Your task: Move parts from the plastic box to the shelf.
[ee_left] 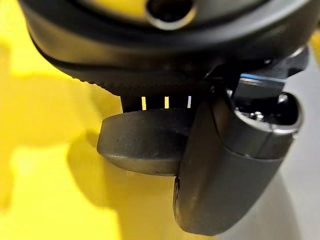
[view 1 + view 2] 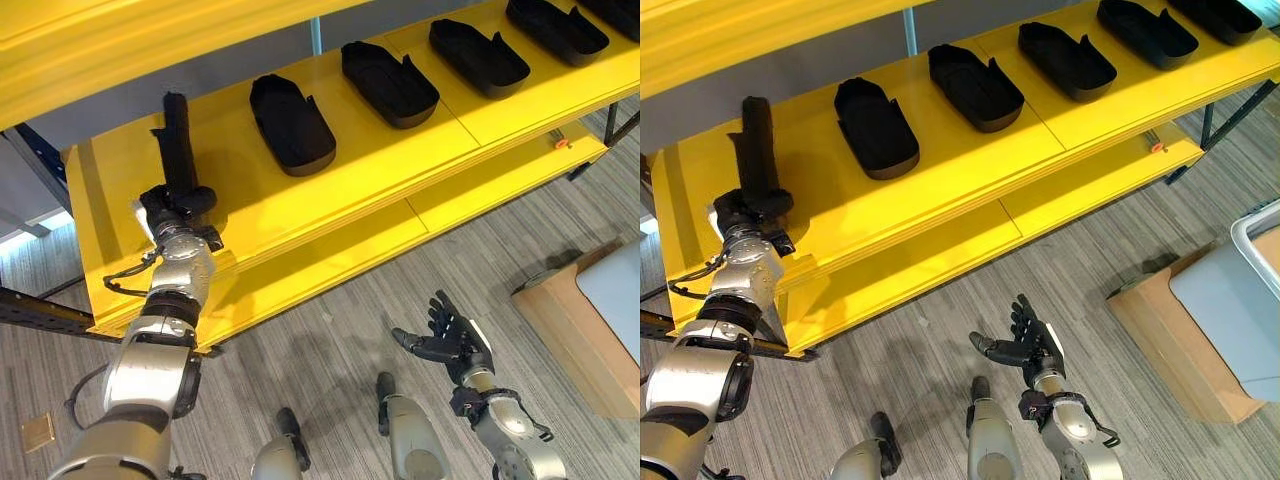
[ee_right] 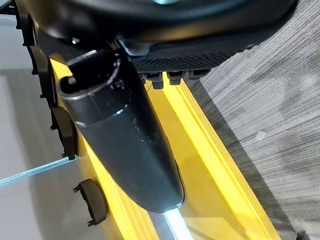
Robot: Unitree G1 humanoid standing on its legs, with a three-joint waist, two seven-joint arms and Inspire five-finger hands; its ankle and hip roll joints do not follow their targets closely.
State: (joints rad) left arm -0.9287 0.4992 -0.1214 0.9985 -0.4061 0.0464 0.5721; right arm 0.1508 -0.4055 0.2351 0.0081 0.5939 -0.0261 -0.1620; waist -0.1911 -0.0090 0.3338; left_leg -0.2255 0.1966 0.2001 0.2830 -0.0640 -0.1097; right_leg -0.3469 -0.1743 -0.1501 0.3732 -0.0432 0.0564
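Left wrist view: left robot hand (image 2: 178,203) grips black part (image 2: 178,140), mostly hidden.

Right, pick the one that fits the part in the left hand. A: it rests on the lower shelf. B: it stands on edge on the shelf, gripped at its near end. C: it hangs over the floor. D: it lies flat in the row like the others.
B: the left hand is curled round the near end of the black part, which stands on edge on the yellow shelf, left of the parts lying flat.

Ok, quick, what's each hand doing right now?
Left hand: shut on a black part standing on edge on the yellow shelf.
Right hand: open, holding nothing, over the floor.
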